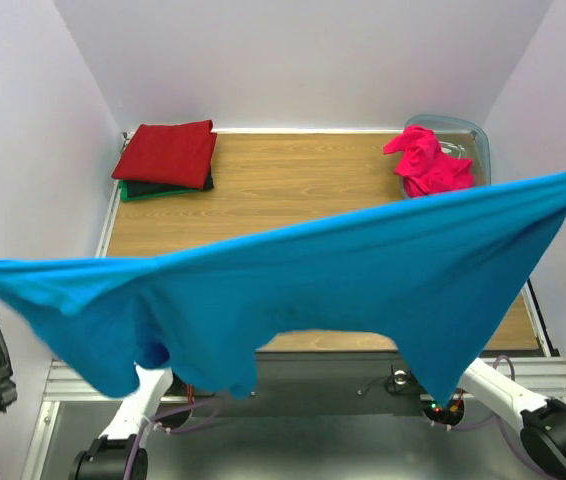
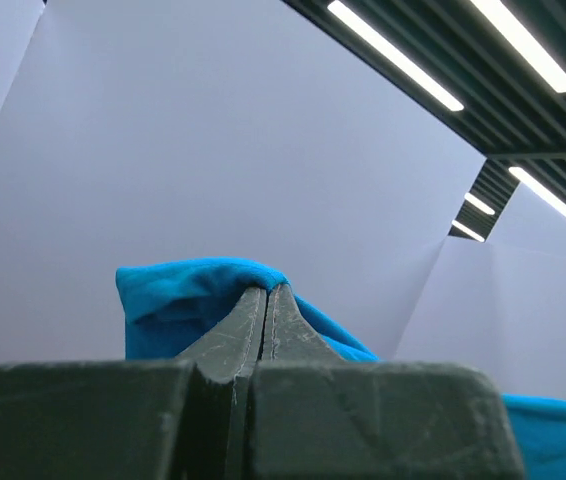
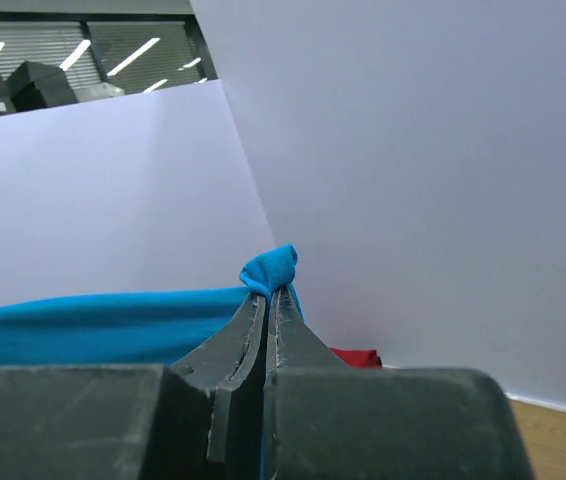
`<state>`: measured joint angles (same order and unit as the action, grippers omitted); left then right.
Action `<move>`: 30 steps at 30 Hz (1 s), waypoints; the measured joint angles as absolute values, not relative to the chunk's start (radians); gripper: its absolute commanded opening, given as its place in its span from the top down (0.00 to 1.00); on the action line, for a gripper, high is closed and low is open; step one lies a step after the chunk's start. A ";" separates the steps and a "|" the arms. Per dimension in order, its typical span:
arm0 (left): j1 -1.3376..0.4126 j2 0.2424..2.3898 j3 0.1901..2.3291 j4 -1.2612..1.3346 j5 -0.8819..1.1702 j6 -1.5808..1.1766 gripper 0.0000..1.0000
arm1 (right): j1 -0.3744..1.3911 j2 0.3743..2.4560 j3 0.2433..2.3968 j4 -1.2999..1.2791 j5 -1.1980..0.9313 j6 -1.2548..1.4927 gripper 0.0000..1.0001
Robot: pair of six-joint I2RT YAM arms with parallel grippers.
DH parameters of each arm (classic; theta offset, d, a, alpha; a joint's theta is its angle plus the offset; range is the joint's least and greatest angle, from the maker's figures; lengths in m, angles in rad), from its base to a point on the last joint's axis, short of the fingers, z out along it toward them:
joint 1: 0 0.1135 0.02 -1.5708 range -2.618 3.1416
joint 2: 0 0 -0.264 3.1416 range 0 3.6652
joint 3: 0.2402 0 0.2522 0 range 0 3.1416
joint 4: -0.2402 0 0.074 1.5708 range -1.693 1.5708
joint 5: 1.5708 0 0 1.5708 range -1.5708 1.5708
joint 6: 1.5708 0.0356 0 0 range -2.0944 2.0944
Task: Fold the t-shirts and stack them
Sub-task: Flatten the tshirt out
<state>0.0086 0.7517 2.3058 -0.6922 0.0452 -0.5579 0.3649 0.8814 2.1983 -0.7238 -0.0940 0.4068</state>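
**Top external: blue t-shirt (image 1: 363, 270) held stretched in the air, spread-out step in hand**

Across the middle of the frame the shirt hangs as a wide band from the left edge to the upper right edge. Its loose cloth sags toward the lower centre, in front of the table (image 1: 303, 190).

In the left wrist view, the left fingers (image 2: 238, 335) are clenched on a bunch of blue cloth at their tips. In the right wrist view, the right fingers (image 3: 238, 345) pinch a small knot of it the same way.

At upper left lies a folded stack with the dark red t-shirt (image 1: 168, 152) on top, a black t-shirt (image 1: 178, 187) beneath it and a green t-shirt (image 1: 138, 195) lowest. At upper right the magenta-pink t-shirt (image 1: 431, 162) sits crumpled in the plastic bin (image 1: 473, 135).

The shirt looks opened out but not yet laid down. The next move likely calls for lowering both arms together with the cloth kept taut, so that it lands flat on the bare wood between stack and bin, ready for folding.
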 measured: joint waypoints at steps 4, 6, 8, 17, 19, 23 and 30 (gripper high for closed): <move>0.009 0.702 2.223 -0.654 0.052 -0.558 1.00 | 0.365 0.826 2.139 -0.725 -0.100 0.416 1.00; 0.009 0.702 2.167 -0.625 0.056 -0.558 1.00 | 0.365 0.809 2.075 -0.719 -0.074 0.419 1.00; 0.009 0.699 2.037 -0.577 0.059 -0.558 1.00 | 0.365 0.798 1.993 -0.712 -0.027 0.422 1.00; 0.009 0.879 1.303 -0.239 0.123 -0.548 1.00 | 0.363 0.945 1.420 -0.638 0.338 0.482 0.99; 0.009 1.015 1.158 -0.107 0.126 -0.553 1.00 | 0.363 1.016 1.317 -0.611 0.402 0.505 1.00; 0.005 1.377 1.073 -0.001 0.142 -0.543 1.00 | 0.361 1.276 1.227 -0.594 0.550 0.540 1.00; -0.059 1.687 1.131 0.025 0.116 -0.514 1.00 | 0.345 1.660 1.375 -0.545 0.625 0.533 1.00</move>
